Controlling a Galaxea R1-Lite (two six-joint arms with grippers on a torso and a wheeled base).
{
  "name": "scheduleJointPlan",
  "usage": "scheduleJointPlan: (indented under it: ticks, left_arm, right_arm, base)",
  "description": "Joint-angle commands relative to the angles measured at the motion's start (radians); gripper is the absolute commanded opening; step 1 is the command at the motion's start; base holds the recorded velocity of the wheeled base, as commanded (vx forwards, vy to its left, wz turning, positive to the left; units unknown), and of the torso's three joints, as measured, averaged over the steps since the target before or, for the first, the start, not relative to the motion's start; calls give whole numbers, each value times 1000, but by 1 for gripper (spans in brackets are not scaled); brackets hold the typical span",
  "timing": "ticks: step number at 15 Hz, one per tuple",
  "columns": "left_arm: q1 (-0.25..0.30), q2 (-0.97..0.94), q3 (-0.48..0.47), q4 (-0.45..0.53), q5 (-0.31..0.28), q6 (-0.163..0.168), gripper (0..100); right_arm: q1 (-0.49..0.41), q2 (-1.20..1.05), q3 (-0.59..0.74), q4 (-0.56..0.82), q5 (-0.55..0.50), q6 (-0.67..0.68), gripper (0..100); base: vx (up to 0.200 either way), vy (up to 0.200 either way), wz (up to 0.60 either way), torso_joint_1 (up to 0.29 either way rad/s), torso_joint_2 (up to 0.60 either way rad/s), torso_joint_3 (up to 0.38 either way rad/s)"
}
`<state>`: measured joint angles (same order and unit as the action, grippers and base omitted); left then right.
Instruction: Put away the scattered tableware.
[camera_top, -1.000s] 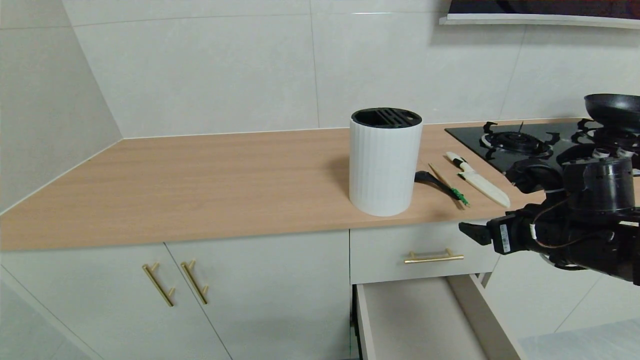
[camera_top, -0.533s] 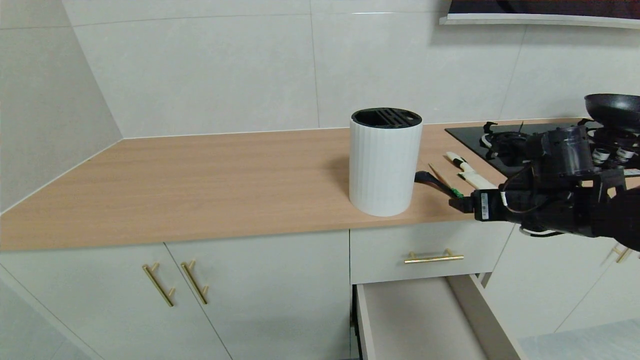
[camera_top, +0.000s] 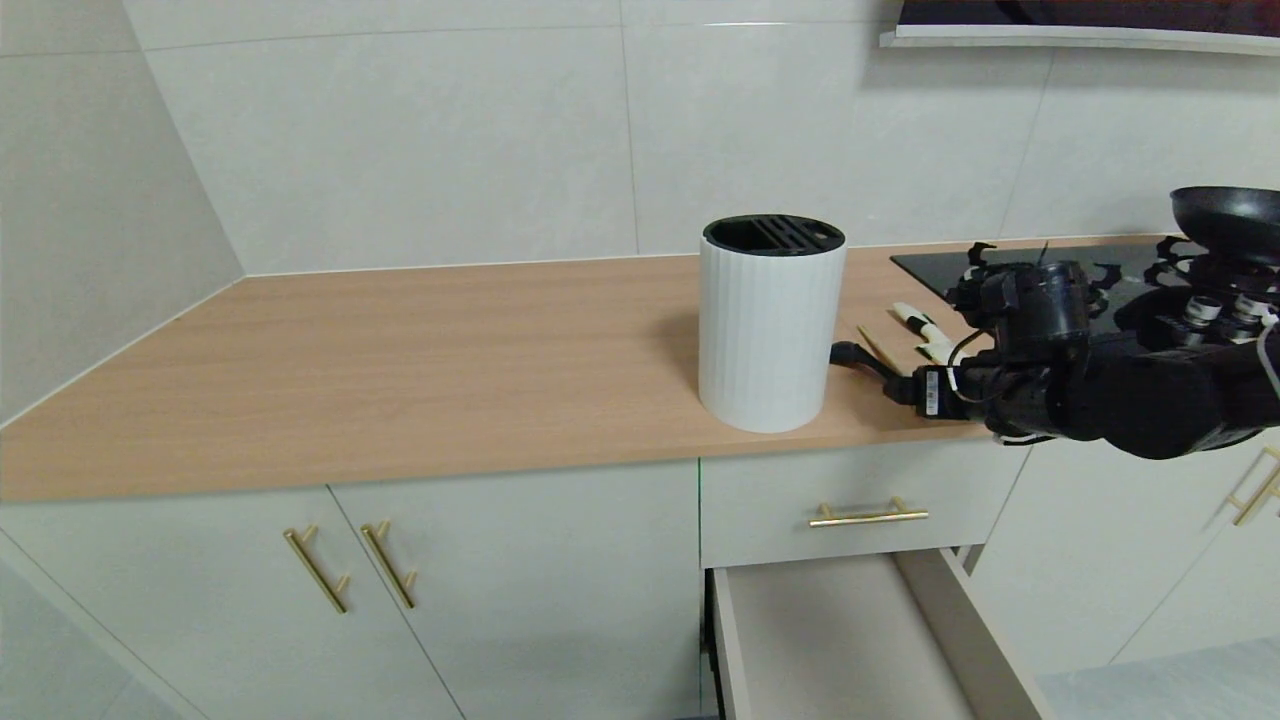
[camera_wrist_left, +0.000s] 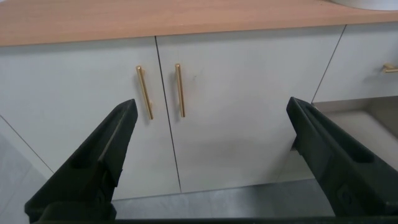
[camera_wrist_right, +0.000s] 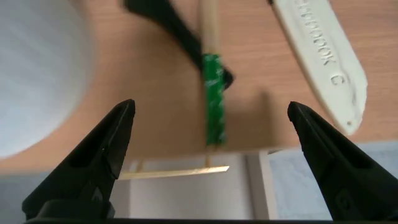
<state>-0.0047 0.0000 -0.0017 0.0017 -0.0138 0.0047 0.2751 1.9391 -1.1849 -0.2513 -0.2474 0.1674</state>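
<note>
My right tool (camera_top: 895, 388) is spread wide and empty, at the front edge of the table (camera_top: 400, 370). The green-tipped chopstick (camera_wrist_right: 212, 102) lies straight ahead, centred in its gap, near the white holder (camera_top: 770, 330). Its long axis points away from me. The right arm is nearer, I judge.

white knife (camera_top: 925, 335) cut off by the top edge; white holder (camera_wrist_right: 34, 74) blurry, edge-cut

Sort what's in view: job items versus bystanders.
Job: white ribbed cylindrical holder, black spoon, green-ended wooden chopstick, white-bladed knife.
Lying about: black frying pan, black glass gas hob, pale open drawer.
</note>
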Motion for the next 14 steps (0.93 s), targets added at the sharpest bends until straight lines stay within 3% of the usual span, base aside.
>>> scheduleJointPlan:
  ticks: [1,7,8,14]
  left_arm:
    - [0,0,0,0,0,0,100]
    - [0,0,0,0,0,0,100]
    - [0,0,0,0,0,0,100]
    - [0,0,0,0,0,0,100]
  right_arm:
    - [-5,38,-2,-3,-1,0,100]
    - [-5,44,-1,-20,-1,0,100]
    - [-5,46,-1,-20,-3,0,0]
    - [-5,35,1,-20,0,12,0]
  base:
    - [0,0,0,0,0,0]
    - [0,0,0,0,0,0]
    - [0,0,0,0,0,0]
    - [0,0,0,0,0,0]
